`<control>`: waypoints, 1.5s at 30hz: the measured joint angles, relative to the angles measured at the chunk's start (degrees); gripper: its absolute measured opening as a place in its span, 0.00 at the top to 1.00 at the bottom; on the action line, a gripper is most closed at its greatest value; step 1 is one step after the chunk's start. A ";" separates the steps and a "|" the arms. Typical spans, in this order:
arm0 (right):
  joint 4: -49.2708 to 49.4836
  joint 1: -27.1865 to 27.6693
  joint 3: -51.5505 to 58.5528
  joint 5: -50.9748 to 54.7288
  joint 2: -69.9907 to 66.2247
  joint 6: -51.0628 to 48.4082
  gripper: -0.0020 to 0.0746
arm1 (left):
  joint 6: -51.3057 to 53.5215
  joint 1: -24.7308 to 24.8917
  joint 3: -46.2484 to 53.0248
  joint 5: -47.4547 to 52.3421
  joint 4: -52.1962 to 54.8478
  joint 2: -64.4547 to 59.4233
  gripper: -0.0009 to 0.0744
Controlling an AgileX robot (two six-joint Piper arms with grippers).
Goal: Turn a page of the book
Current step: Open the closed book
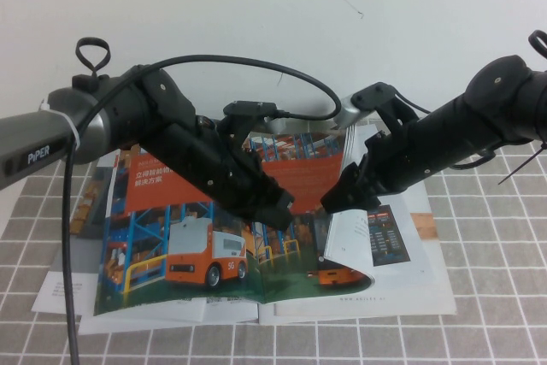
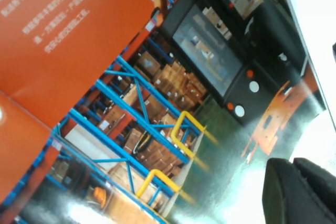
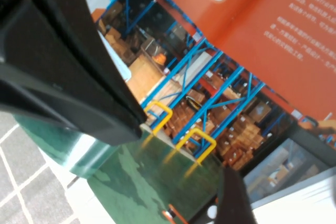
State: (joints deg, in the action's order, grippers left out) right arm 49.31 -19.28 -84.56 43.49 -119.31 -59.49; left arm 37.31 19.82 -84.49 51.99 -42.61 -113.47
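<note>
Jaws apparently wide astride page (image 1: 355, 241)

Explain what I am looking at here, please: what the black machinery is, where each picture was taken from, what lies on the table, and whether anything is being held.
Two black robot arms work over a grey checked tablecloth. One picture looks down from a raised camera; the other two come from cameras on each wrist, close to the paper. A thin glossy magazine lies open on plainer white booklets. The left gripper is shut, low over the magazine's middle. The right gripper is open at the curled-up glossy page, whose white reverse shows. Whether it actually grips the page, I cannot tell.
</note>
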 joint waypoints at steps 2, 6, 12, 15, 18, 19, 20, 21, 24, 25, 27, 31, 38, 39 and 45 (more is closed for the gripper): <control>0.09 0.00 0.00 -0.29 0.00 0.00 0.44 | -0.33 0.00 0.00 -0.13 0.26 0.00 0.99; -0.77 0.00 -0.23 -1.40 0.77 1.57 0.44 | -0.69 0.00 0.00 -0.13 0.38 0.00 0.99; -5.14 0.00 -2.91 -1.74 1.19 6.81 0.44 | -0.69 0.00 0.00 -0.13 0.38 0.00 0.99; -6.65 0.00 -3.14 -1.74 1.19 8.68 0.44 | -0.69 0.00 0.00 -0.24 0.40 0.00 0.99; -8.60 0.00 -3.14 -1.74 1.19 10.47 0.44 | -0.69 0.00 0.00 -0.35 0.50 0.00 0.99; -9.15 0.00 -3.14 -1.74 1.19 10.92 0.44 | -0.69 0.00 0.00 -0.35 0.50 0.00 0.99; -9.77 0.00 -3.14 -1.74 1.19 11.34 0.44 | -0.69 0.00 0.00 -0.35 0.50 0.00 0.99; -10.33 0.00 -3.14 -1.63 1.19 11.57 0.44 | -0.69 0.00 0.00 -0.35 0.50 0.00 0.99; -10.60 0.00 -3.14 -1.04 1.19 11.80 0.44 | -0.69 0.00 0.00 -0.35 0.61 0.00 0.99; -10.86 0.00 -3.14 -0.60 1.19 11.80 0.44 | -0.69 0.00 0.00 -0.35 0.61 0.00 0.99; -11.22 0.00 -3.14 -0.02 1.19 11.80 0.44 | -0.69 0.00 0.00 -0.35 0.61 0.00 0.99; -12.04 0.00 -3.16 0.62 1.19 12.30 0.44 | -0.69 0.00 0.00 -0.35 0.61 0.00 0.99; -10.34 0.00 -3.16 0.96 1.19 8.12 0.44 | -0.69 0.00 0.00 -0.35 0.61 0.00 0.99; -9.58 0.00 -3.16 0.96 1.19 7.72 0.44 | -0.69 0.00 0.00 -0.35 0.61 0.00 0.99; -6.53 0.00 -3.16 0.64 1.19 6.82 0.44 | -0.69 0.00 0.00 -0.35 0.61 0.00 0.99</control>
State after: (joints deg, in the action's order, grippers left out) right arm 42.78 -19.28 -87.72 44.14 -118.13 -52.66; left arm 36.62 19.82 -84.49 51.63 -42.00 -113.47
